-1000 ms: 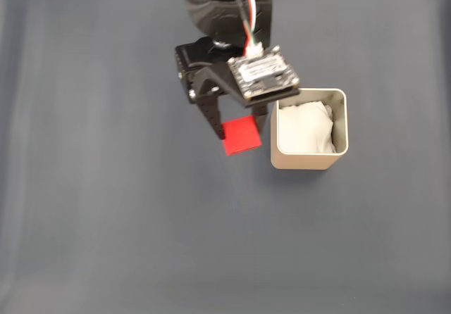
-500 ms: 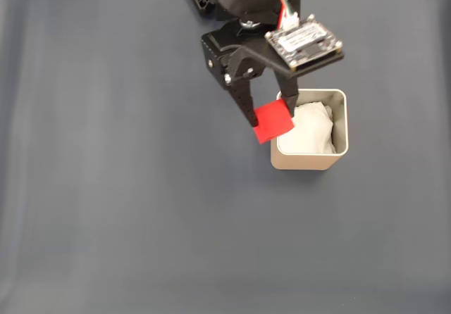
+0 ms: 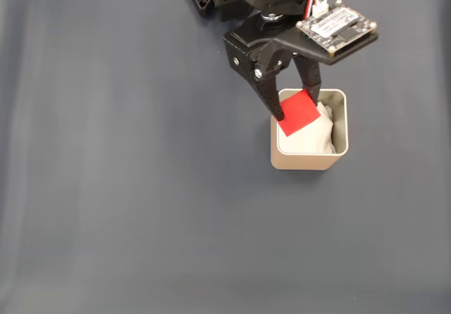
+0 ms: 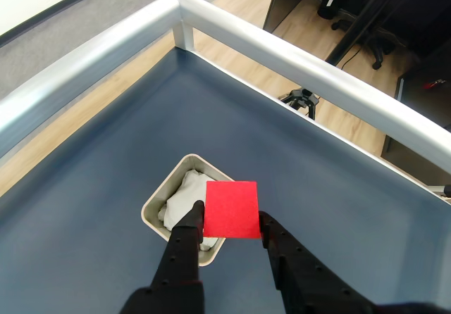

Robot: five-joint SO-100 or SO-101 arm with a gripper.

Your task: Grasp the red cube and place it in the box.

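My gripper (image 3: 299, 112) is shut on the red cube (image 3: 298, 112), holding it in the air over the left part of the box (image 3: 308, 160). The box is beige with rounded corners and has white crumpled lining (image 3: 318, 136) inside. In the wrist view the red cube (image 4: 231, 209) sits between the two black fingers (image 4: 184, 238), above the right edge of the box (image 4: 157, 204), whose white lining (image 4: 185, 193) shows to the cube's left.
The table is a dark blue-grey mat (image 3: 127, 187) with open room to the left and front of the box. In the wrist view a silver metal rail (image 4: 282, 53) frames the table's far edges, with a floor and office chairs beyond.
The gripper has carried the red cube to the right, from beside the box's left wall to over the box's opening. The box has not moved.
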